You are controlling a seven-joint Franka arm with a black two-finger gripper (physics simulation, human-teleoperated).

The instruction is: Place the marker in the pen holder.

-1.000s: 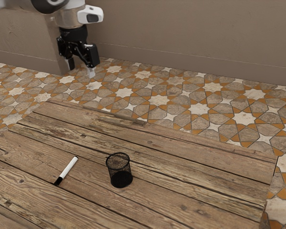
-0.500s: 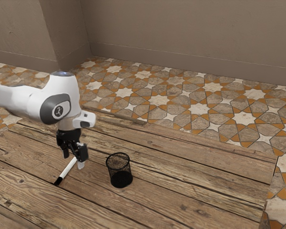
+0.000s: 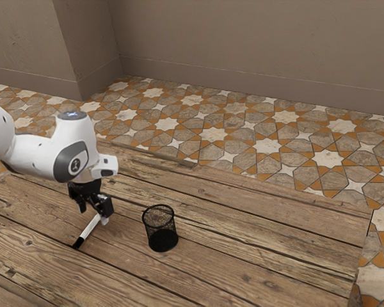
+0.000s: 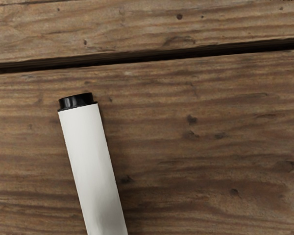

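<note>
Held the black two-finger gripper (image 3: 94,215) with jaws apart, low at the white end of the marker (image 3: 88,228) (small black plug (image 4: 77,101) on that end). Saw the marker flat on the wooden plank table (image 3: 243,211), black cap (image 3: 78,243) away from the gripper. Found the black wire-mesh pen holder (image 3: 163,241) upright near it, toward the exterior view's right

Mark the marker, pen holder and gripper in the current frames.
Marker (image 4: 92,166): wrist view, white barrel.
Pen holder (image 3: 161,231): exterior view, mesh wall.
Gripper (image 3: 94,215): exterior view, midway between the fingertips.
</note>
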